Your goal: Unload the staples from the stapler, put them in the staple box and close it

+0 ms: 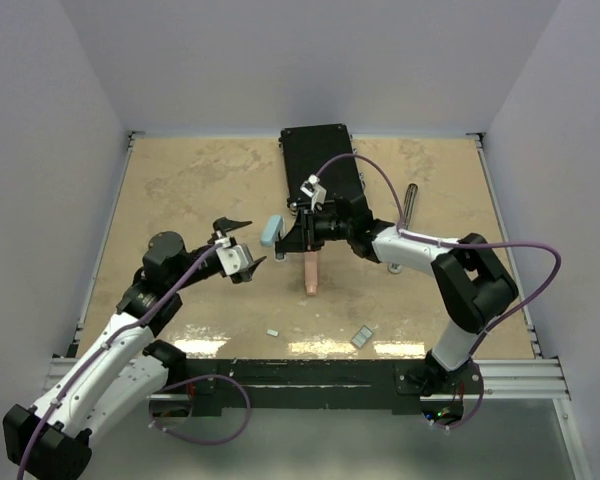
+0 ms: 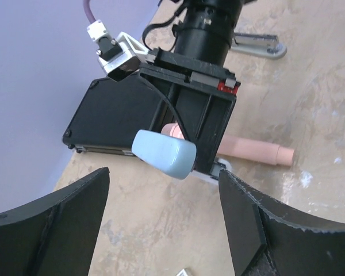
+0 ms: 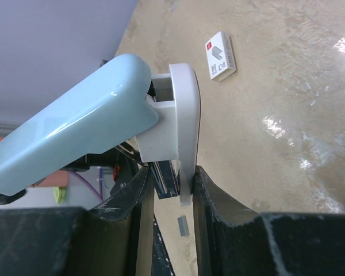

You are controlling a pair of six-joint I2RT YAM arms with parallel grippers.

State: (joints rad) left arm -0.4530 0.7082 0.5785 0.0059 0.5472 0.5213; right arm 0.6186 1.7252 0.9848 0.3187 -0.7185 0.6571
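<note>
Right end effector (image 3: 169, 185) pinches narrow on the stapler (image 3: 75, 132) by its white base, blue lid swung open, held above the counter (image 1: 180, 190). Left end effector (image 1: 246, 243) hangs wide open just at its nine o'clock, gripping nothing. A strip of staples (image 1: 272, 332) lies on the counter at six o'clock. Whether the rail holds more, can't tell. Smart play: right grip firm, left comes in square, tugs gently.
</note>
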